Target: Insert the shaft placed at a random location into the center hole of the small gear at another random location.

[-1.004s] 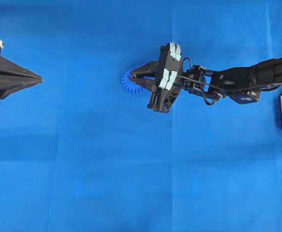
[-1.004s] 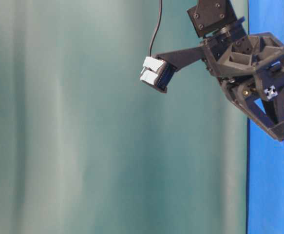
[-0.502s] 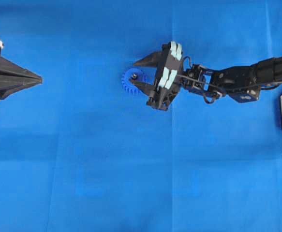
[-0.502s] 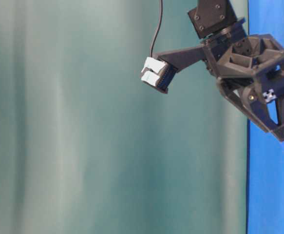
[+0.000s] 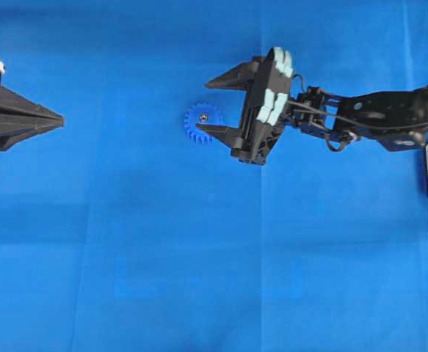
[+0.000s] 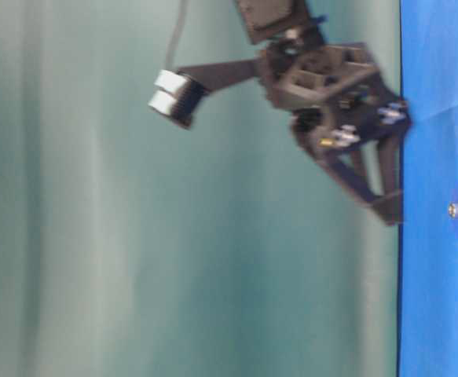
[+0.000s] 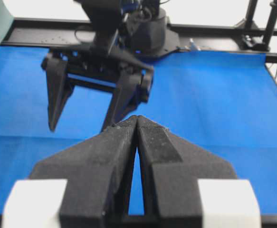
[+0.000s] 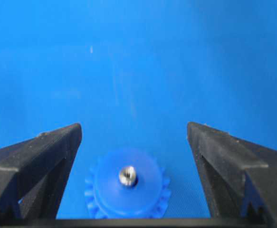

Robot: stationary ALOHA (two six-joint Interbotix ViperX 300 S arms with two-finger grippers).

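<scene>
Standing in the small gear [image 8: 127, 191], shaft [image 8: 127, 175] (right gripper [image 8: 133, 142] spread wide, clear)

Right arm [image 5: 375, 117] is matte black throughout, boxy links with thin black cables looping near the wrist. Its end effector [image 5: 215, 105] carries two long tapered black fingers [image 8: 38, 156] with rough, grainy faces and small serrations at the base. Pale grey-white blocks [image 5: 276, 84] sit on the wrist camera housing. The left end effector [image 5: 48, 117] is a black wedge too, with white blocks [image 7: 33, 204] at its base.
</scene>
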